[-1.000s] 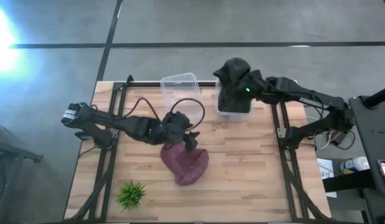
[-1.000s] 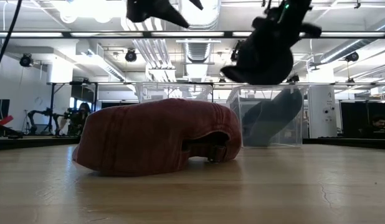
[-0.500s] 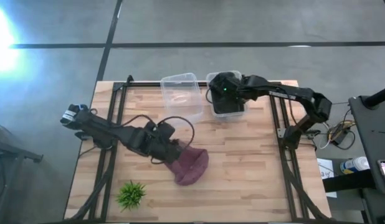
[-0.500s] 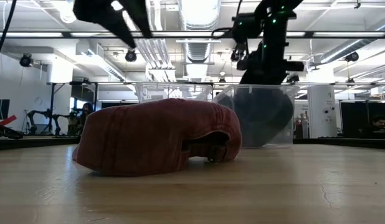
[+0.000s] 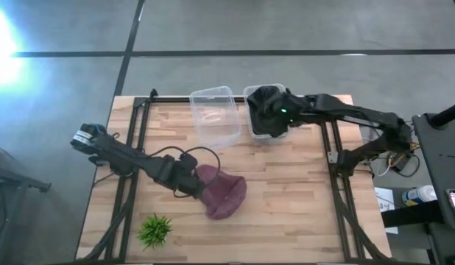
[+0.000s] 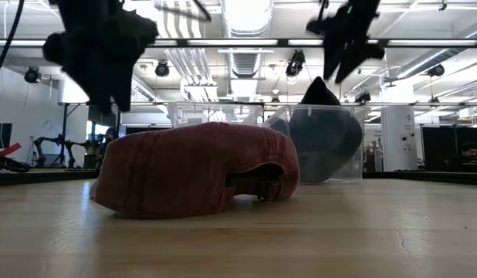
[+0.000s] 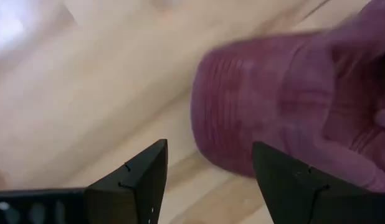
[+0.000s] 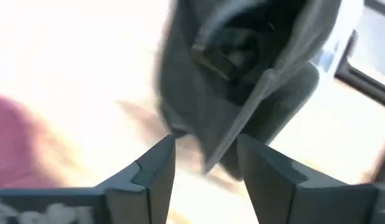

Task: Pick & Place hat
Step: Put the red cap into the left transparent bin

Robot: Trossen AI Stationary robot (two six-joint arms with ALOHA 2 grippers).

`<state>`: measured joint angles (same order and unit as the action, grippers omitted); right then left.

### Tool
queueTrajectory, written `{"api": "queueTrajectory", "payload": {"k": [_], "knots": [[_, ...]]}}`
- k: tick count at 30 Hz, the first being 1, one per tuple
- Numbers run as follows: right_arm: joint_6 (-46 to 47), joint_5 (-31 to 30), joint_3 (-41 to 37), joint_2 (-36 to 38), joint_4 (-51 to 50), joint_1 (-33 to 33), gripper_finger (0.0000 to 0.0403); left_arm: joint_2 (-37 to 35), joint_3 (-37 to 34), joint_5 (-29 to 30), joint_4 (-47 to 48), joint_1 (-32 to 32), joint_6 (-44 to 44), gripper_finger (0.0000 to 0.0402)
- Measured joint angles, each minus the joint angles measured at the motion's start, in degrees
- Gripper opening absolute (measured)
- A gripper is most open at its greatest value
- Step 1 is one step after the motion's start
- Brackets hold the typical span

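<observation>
A maroon hat point(image 5: 221, 194) lies on the wooden table point(image 5: 301, 199), its open side toward the near edge in the low view point(image 6: 194, 170). My left gripper point(image 5: 188, 182) hovers open just above the hat's left edge point(image 7: 208, 180) without touching it. A dark grey hat point(image 6: 325, 137) sits in the right clear bin point(image 5: 266, 134), one peak poking above the rim. My right gripper point(image 6: 348, 66) hangs open above that hat point(image 8: 204, 165), clear of it.
A second clear bin point(image 5: 215, 116) stands beside the first at the table's far edge, left of it. A small green plant point(image 5: 154, 230) sits near the front left corner. Bare wood lies to the right of the maroon hat and along the near edge.
My right gripper has come down with the dark hat to the right bin, opened, let it go, then risen; the hat now rests in the bin. My left gripper has moved toward the table's near-left and down, to the maroon hat's left edge.
</observation>
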<state>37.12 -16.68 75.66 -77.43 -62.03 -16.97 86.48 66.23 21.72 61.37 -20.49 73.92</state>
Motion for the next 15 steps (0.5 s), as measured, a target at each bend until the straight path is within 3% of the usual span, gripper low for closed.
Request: {"api": "queueTrajectory", "payload": {"k": [3, 7, 15], "knots": [[-0.7, 1.0, 0.0, 5.2, 0.8, 3.6, 0.0182, -2.0, -4.9, -3.1, -5.3, 1.5, -0.6, 0.0224], [4.2, 6.8, 0.0, 9.8, 1.0, 9.7, 0.0189, -6.9, -13.3, -9.8, -18.5, 5.0, -5.5, 0.0224], [22.4, 8.4, -2.4, 8.8, 1.3, 28.6, 0.0189, -16.7, -28.4, -15.8, -33.5, 12.5, -9.3, 0.0224]]}}
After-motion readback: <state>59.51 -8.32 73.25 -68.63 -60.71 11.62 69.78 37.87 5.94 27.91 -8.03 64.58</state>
